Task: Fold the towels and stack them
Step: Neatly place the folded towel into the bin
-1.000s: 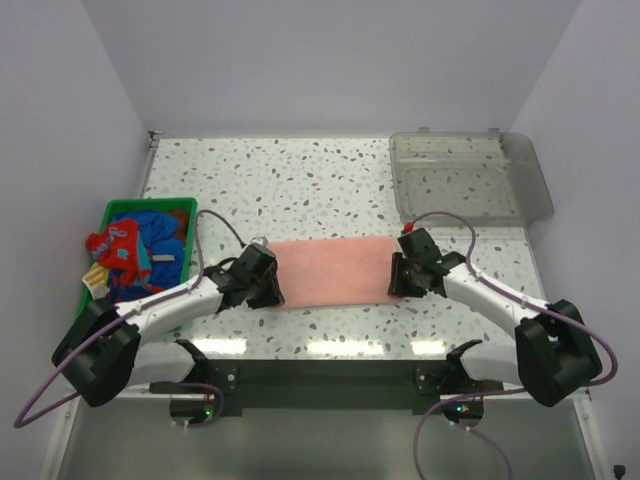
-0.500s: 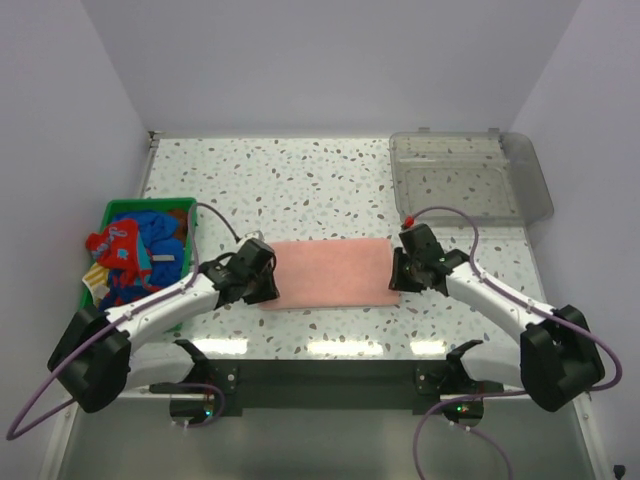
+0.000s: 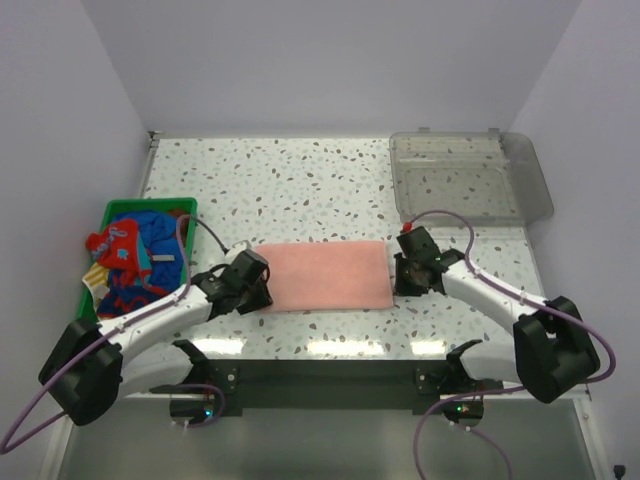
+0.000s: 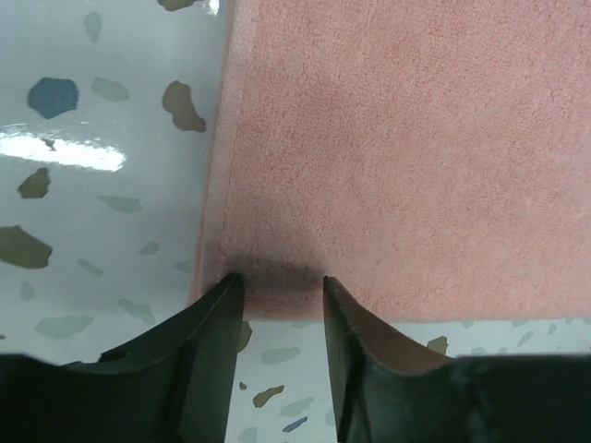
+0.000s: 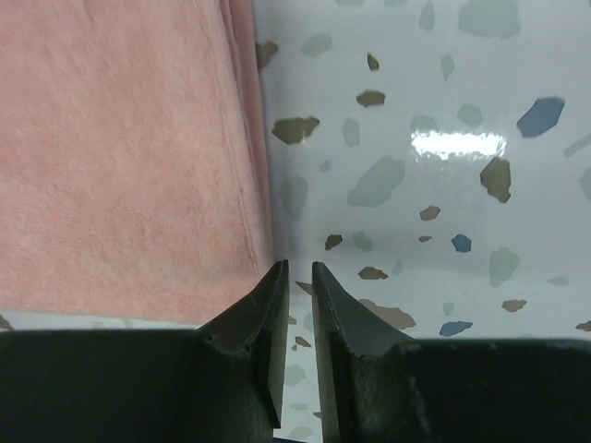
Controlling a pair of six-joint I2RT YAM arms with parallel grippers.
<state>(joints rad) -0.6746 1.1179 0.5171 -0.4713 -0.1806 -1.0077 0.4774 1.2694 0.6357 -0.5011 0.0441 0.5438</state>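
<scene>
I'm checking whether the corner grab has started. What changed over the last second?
The left gripper slid back to its own left, off the salmon towel's end to its near left corner, jaws open, nothing held. The right gripper barely shifted, beside the near right corner, jaws almost together. The towel seems nudged slightly left. Green basket and clear tray stayed put.

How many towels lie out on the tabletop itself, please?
1: the pink towel, flat between the left gripper and the right gripper. Others sit bunched in the green basket on the left, some possibly hidden.
</scene>
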